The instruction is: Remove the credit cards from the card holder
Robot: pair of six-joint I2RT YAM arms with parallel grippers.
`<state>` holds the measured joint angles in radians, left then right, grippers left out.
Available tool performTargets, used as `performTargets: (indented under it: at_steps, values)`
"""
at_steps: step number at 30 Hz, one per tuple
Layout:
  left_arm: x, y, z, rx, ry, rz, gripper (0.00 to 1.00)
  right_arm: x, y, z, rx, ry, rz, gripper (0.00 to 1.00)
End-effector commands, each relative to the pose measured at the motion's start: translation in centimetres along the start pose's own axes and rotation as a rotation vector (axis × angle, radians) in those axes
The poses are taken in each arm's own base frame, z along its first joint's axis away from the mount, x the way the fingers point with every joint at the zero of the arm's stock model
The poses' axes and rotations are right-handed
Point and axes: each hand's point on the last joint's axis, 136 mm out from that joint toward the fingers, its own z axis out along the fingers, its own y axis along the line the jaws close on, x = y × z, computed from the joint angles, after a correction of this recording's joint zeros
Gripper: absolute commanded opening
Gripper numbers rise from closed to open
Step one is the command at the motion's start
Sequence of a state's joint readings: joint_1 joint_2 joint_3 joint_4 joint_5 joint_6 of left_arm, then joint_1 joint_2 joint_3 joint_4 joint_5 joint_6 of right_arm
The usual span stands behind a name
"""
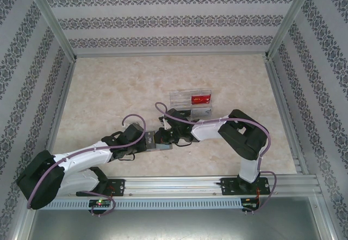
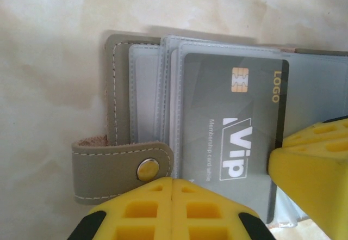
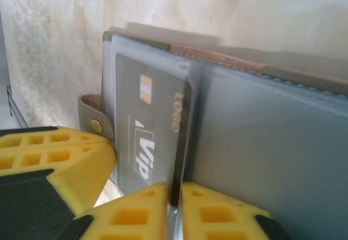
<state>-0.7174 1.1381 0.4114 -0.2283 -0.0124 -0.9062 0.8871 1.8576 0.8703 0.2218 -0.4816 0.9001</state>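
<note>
The grey card holder (image 2: 117,87) lies open on the table, its snap tab (image 2: 109,164) sticking out to the side. A dark credit card (image 2: 228,125) marked "Vip" sits in a clear sleeve of the holder. My left gripper (image 2: 173,183) is shut, fingertips together at the holder's near edge beside the tab. My right gripper (image 3: 175,188) is slightly open at the long edge of the dark card (image 3: 147,136), which runs up between its yellow fingers. Both grippers meet low in the middle of the top view, left gripper (image 1: 157,140) and right gripper (image 1: 173,134). A red credit card (image 1: 200,97) lies in a tray.
A clear acrylic tray (image 1: 182,99) stands just beyond the grippers, holding the red card and a pale one (image 1: 201,111). Patterned walls with metal rails enclose the marble-look table (image 1: 109,93).
</note>
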Motion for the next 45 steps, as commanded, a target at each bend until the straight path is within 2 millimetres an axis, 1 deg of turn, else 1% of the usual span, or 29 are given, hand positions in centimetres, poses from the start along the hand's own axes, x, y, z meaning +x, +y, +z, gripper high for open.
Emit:
performTargets:
  at_steps: [1,7,11,22,24,26,30,38,45]
  values:
    - [1.0,2.4,0.3,-0.097,0.038,-0.017,0.00,0.1,-0.2,-0.3,-0.011,-0.005,0.008,0.21]
    - [1.1,2.5,0.3,-0.099,0.039,-0.015,0.00,-0.1,-0.1,-0.4,-0.024,-0.013,0.015,0.21]
    - [1.1,2.6,0.3,-0.102,0.040,-0.016,0.00,0.0,-0.2,-0.4,-0.027,-0.011,0.019,0.18]
    - [1.1,2.6,0.4,-0.102,0.041,-0.015,0.00,0.0,-0.2,-0.7,-0.031,-0.022,0.024,0.19]
    - [1.1,2.5,0.4,-0.099,0.040,-0.016,0.00,0.1,-0.2,-0.7,-0.032,-0.018,0.022,0.17]
    - [1.1,2.4,0.4,-0.097,0.042,-0.015,0.00,0.1,-0.3,-0.6,-0.032,-0.016,0.022,0.10]
    - [1.1,2.5,0.4,-0.102,0.040,-0.015,0.00,0.2,-0.4,-0.5,-0.030,-0.012,0.025,0.00]
    - [1.0,2.8,0.3,-0.118,0.037,-0.015,0.00,0.0,-1.5,-1.5,-0.016,-0.028,0.048,0.00]
    - [1.1,2.8,0.3,-0.118,0.041,-0.016,0.00,-0.1,-1.6,-1.9,-0.020,-0.032,0.047,0.00]
